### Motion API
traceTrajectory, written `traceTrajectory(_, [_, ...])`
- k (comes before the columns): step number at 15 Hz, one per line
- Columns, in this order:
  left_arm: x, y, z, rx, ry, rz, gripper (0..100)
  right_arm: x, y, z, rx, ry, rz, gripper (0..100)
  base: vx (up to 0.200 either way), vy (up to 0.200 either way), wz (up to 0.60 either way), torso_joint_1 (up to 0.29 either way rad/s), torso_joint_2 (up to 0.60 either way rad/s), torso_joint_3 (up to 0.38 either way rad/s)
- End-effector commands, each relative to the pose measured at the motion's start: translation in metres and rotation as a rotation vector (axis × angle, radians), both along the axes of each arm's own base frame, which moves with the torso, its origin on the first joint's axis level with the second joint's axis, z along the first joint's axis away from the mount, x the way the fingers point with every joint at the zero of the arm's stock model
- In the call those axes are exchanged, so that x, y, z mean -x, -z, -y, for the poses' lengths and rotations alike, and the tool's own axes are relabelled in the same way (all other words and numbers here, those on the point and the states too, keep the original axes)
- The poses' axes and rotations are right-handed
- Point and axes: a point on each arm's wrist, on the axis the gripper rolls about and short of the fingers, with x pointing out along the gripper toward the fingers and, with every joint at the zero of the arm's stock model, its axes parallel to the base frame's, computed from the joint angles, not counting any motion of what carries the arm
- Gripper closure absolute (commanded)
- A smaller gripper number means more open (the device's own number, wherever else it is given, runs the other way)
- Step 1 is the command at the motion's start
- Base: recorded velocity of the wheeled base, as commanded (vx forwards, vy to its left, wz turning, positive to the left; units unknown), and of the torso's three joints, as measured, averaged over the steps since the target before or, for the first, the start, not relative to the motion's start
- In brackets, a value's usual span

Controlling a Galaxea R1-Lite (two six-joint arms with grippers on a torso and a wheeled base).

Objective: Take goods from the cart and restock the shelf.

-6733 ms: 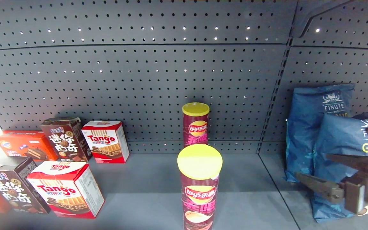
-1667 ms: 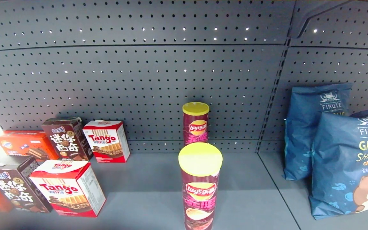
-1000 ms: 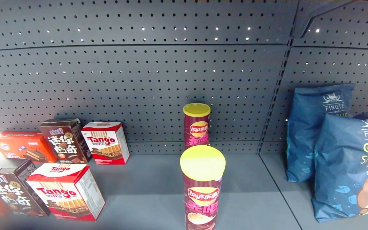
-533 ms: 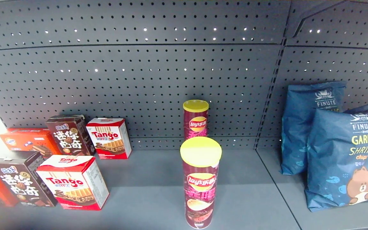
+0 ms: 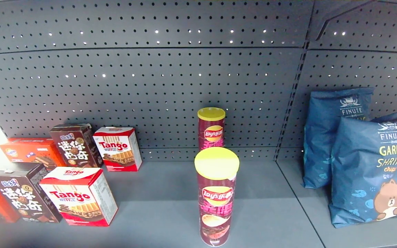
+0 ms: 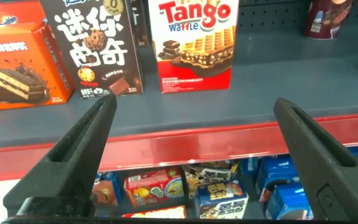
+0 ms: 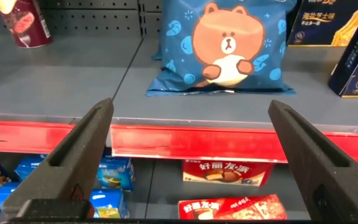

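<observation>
Along shelf [image 5: 157,193], showing boxes [image 5: 78,199], cans [image 5: 215,199] and bags [image 5: 370,172] placed, holding left tool [image 6: 194,102] and right tool [image 7: 190,104] spread, empty, likely needing more stock.

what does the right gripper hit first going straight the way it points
Probably the blue bear bag: the open right gripper aims about at its base. Depth is unclear, so the red shelf edge could come first.
</observation>
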Motion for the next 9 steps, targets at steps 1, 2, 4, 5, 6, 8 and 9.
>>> traceTrajectory(1, [0.0000, 0.0000, 0.0000, 0.000, 0.000, 0.001, 0, 0.0000, 0.0000, 0.0000, 0.000, 0.000, 0.000, 0, 0.000, 0.000, 0.00, 0.000, 0.00, 0.000])
traceTrajectory(2, [0.0000, 0.0000, 0.0000, 0.000, 0.000, 0.001, 0, 0.0000, 0.0000, 0.0000, 0.000, 0.000, 0.000, 0, 0.000, 0.000, 0.00, 0.000, 0.00, 0.000])
traceTrajectory(4, [0.0000, 0.0000, 0.0000, 0.000, 0.000, 0.001, 0, 0.0000, 0.0000, 0.0000, 0.000, 0.000, 0.000, 0, 0.000, 0.000, 0.00, 0.000, 0.00, 0.000])
traceTrajectory(5, [0.0000, 0.0000, 0.0000, 0.000, 0.000, 0.001, 0, 0.0000, 0.0000, 0.0000, 0.000, 0.000, 0.000, 0, 0.000, 0.000, 0.00, 0.000, 0.00, 0.000])
traceTrajectory(6, [0.0000, 0.0000, 0.0000, 0.000, -0.002, 0.001, 0, 0.0000, 0.0000, 0.0000, 0.000, 0.000, 0.000, 0, 0.000, 0.000, 0.00, 0.000, 0.00, 0.000])
traceTrajectory(8, [0.0000, 0.0000, 0.0000, 0.000, 0.000, 0.001, 0, 0.0000, 0.0000, 0.0000, 0.002, 0.000, 0.000, 0, 0.000, 0.000, 0.00, 0.000, 0.00, 0.000])
traceTrajectory(9, [0.0000, 0.0000, 0.0000, 0.000, 0.000, 0.001, 0, 0.0000, 0.0000, 0.0000, 0.002, 0.000, 0.000, 0, 0.000, 0.000, 0.00, 0.000, 0.00, 0.000])
